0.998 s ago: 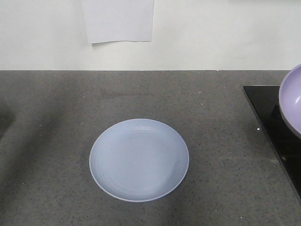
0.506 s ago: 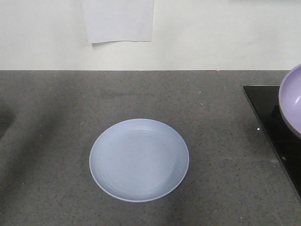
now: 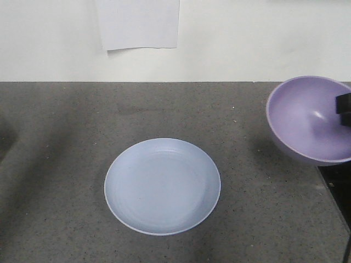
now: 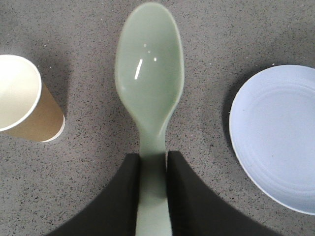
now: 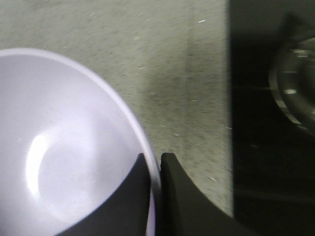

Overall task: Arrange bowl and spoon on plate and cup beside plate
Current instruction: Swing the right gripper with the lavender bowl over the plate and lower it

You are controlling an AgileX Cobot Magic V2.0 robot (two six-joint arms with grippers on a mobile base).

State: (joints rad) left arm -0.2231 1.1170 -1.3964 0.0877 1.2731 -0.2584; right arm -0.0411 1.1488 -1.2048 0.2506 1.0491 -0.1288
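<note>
The pale blue plate (image 3: 162,186) lies flat in the middle of the grey counter, also at the right edge of the left wrist view (image 4: 280,137). A lavender bowl (image 3: 307,118) hangs tilted above the counter at the right, its rim pinched by my right gripper (image 5: 154,160), one finger inside and one outside. My left gripper (image 4: 153,157) is shut on the handle of the mint-green spoon (image 4: 150,73), held above the counter between plate and cup. The brown paper cup (image 4: 24,101) stands to the spoon's left.
A black cooktop (image 3: 340,186) takes up the counter's right end, partly behind the bowl, with a round glass lid or burner (image 5: 295,88) on it. A sheet of paper (image 3: 138,24) hangs on the white wall behind.
The bowl has swung left into view from the right edge, now well over the counter and tilted toward the camera. The plate has not moved.
</note>
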